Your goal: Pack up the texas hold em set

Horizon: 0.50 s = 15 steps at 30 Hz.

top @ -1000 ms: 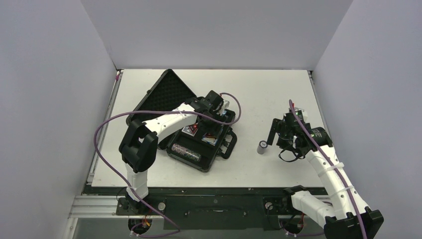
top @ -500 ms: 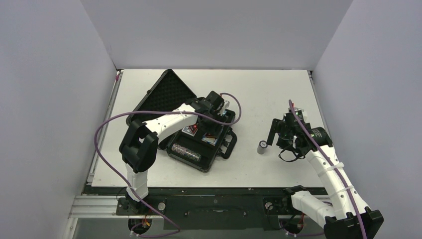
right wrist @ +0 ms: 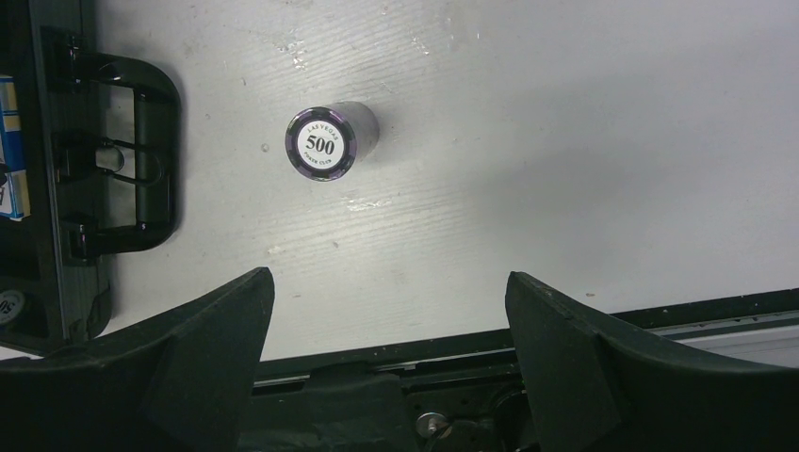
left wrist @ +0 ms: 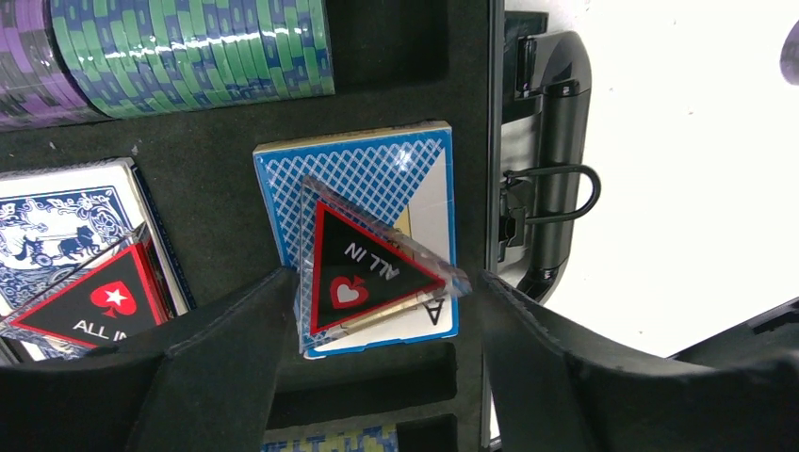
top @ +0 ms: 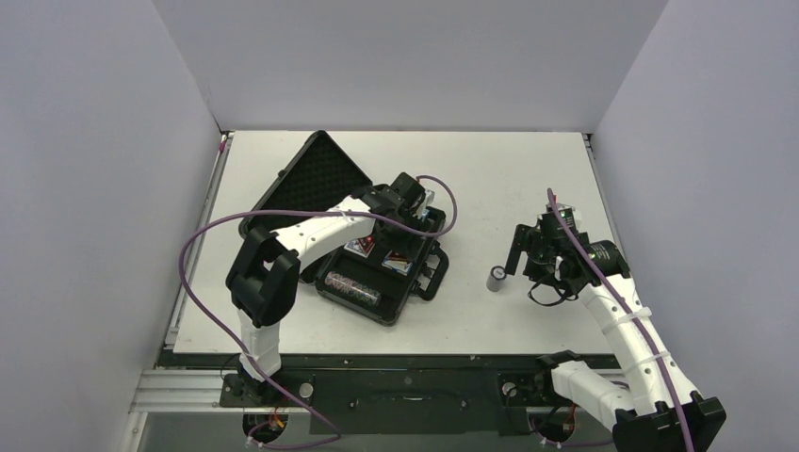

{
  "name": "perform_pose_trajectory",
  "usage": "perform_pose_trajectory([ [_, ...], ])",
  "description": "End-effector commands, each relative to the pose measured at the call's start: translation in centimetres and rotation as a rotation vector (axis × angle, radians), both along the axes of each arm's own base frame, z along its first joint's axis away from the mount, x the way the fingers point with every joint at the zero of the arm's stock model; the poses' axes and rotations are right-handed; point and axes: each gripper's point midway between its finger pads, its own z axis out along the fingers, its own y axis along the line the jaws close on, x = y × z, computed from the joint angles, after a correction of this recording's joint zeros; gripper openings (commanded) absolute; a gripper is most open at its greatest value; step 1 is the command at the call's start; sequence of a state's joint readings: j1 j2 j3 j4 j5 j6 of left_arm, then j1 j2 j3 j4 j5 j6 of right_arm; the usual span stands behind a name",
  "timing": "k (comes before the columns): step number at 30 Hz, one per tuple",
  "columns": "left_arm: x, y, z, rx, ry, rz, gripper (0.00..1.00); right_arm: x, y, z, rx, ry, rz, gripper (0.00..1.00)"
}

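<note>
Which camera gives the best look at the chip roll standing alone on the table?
Right wrist: the chip roll stands upright in clear view, its top chip reading 500. Top external shows only a small grey cylinder; left wrist shows nothing recognisable of it.

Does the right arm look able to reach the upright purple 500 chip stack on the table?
Probably yes: the right gripper hangs open close to the purple chip stack, with only bare table between.

"ALL IN" on red-black triangle [left wrist: 363,273], "500" atop chip roll [right wrist: 322,147]

white table [top: 528,169] | grey walls [top: 405,56] | metal rail, near edge [top: 188,395]
</note>
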<state>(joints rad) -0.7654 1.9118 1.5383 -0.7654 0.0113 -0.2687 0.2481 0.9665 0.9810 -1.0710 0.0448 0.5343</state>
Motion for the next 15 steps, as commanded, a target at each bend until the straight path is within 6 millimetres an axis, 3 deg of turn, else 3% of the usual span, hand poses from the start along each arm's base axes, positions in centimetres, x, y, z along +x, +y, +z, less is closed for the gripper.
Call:
perform_pose_trajectory([
  [1, 1.4, -1.8, 2.5, -0.071, -0.073, 0.001, 0.72, 0.5, -0.1, 0.5, 0.001, -0.031, 0.000, 0.88],
  [7, 1.8, -1.8, 3.2, -0.076, -0.092, 0.005, 0.85, 0.6, -0.1, 0.6, 0.003, -0.031, 0.000, 0.88],
  [15, 2.5, -1.8, 6.8, -0.106, -0.151, 0.031, 0.87, 0.6, 0.0, 0.5, 0.009, -0.027, -0.002, 0.88],
])
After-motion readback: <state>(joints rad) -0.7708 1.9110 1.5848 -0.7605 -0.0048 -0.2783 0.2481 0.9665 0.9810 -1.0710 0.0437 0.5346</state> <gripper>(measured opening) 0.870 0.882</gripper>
